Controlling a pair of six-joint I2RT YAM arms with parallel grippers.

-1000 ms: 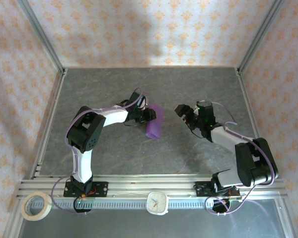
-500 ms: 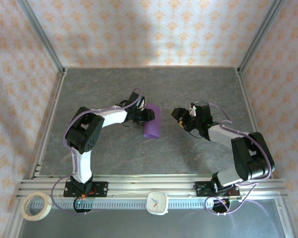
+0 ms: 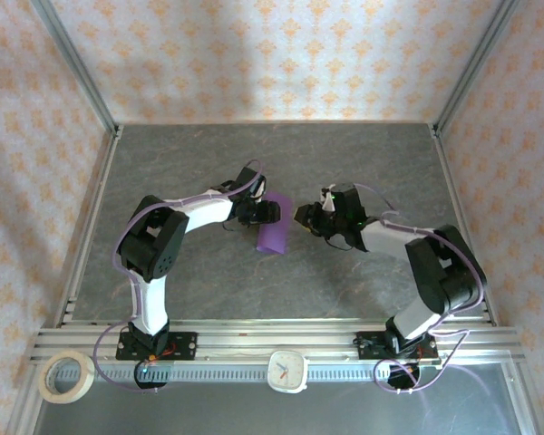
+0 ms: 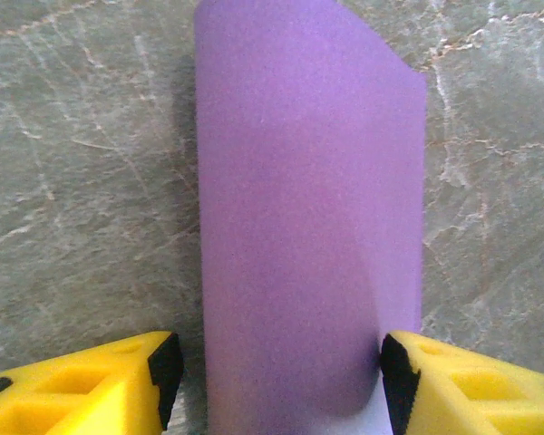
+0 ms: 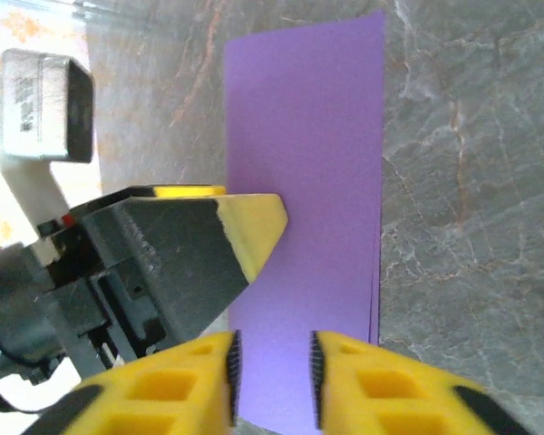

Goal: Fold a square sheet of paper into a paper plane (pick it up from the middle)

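the sheet of paper is lying on the grey marbled table, straight beyond the white clock on the near rail, well apart from it and a touch to the clock's left. it is showing as a narrow purple oblong, doubled over. in the left wrist view one long side is bulging up in a soft curve, and in the right wrist view two layered edges are showing along one side.

the left gripper is hovering beyond the clock and to its left, around the middle of the sheet's length. its jaws are standing wide apart astride the sheet. one of its yellow fingers is seemingly touching the sheet's edge with its black pad, while the other is sitting just beside the opposite edge. it is clamping nothing.

the right gripper is hovering beyond the clock and slightly to its right, just beside the middle of the sheet's long side. its jaws are standing only a narrow gap apart, with the sheet's edge showing in the gap; whether the pads are pinching the paper i cannot tell. from this wrist, one of the left gripper's fingers, black with a yellow tip, is showing over the sheet.
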